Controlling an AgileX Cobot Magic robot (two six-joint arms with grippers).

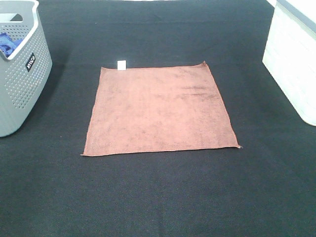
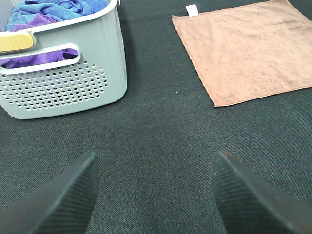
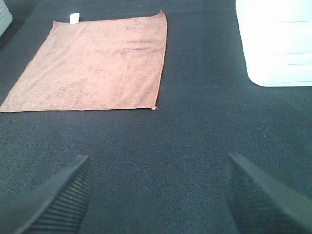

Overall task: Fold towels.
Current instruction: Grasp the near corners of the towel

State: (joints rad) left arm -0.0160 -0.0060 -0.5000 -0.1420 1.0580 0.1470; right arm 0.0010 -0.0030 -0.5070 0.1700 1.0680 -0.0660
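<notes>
Towel (image 1: pixel 159 109) lies flat on the surface (image 1: pixel 158 197), white tag (image 1: pixel 121 64) at a far corner; the grey basket (image 1: pixel 22 74) label I can't read. Left wrist: my left tool (image 2: pixel 153 165) gapes wide, empty. Right wrist: right tool (image 3: pixel 158 165) likewise, white bin (image 3: pixel 278 44) beyond

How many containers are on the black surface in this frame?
2. A grey perforated basket left of the terracotta towel, holding blue and purple cloths; a white bin to its right. None appears hidden.

Black label (image 1: pixel 30 62) on grey basket (image 1: pixel 19 94) side: white lettering, too blurred to read. Towel (image 1: pixel 158 111) tag (image 1: pixel 121 64): no text discernible.
</notes>
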